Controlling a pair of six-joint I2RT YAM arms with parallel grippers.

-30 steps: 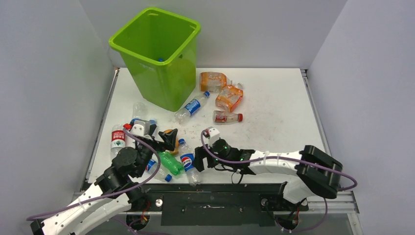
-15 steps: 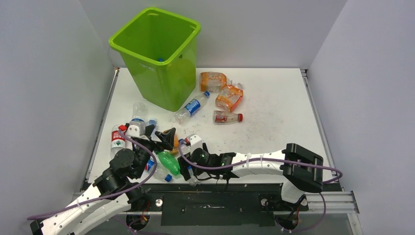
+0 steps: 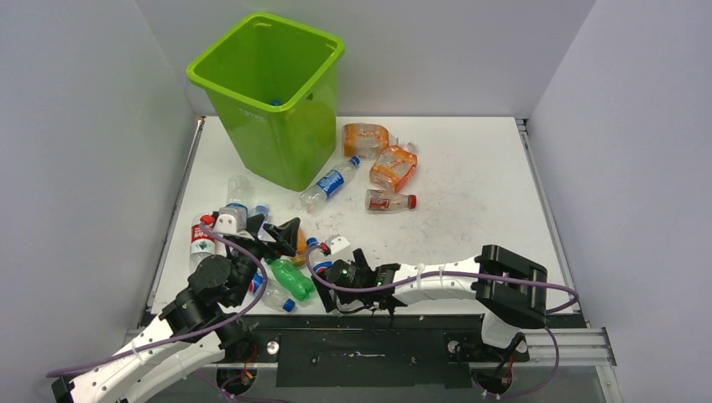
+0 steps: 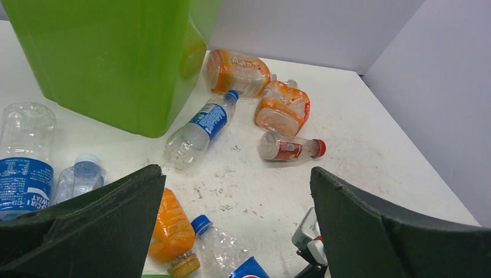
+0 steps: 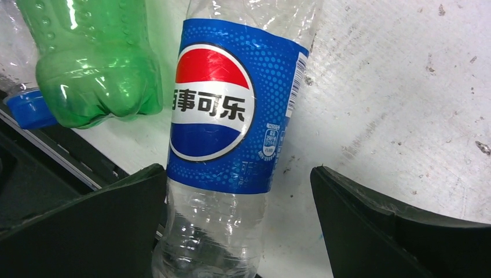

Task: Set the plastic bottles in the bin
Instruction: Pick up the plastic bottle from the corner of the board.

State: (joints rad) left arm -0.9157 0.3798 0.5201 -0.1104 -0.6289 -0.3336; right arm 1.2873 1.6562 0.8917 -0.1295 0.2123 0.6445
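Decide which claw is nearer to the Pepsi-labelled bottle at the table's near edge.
Right. The right claw stands open astride the Pepsi-labelled bottle, one finger on each side. The left claw, also open, hovers off to the bottle's left, near the orange bottle.

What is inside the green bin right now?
Looking down into the bin, only a small blue bit shows just above the near rim, possibly a bottle cap. The bin's floor is hidden by its near wall, so what else lies inside cannot be told.
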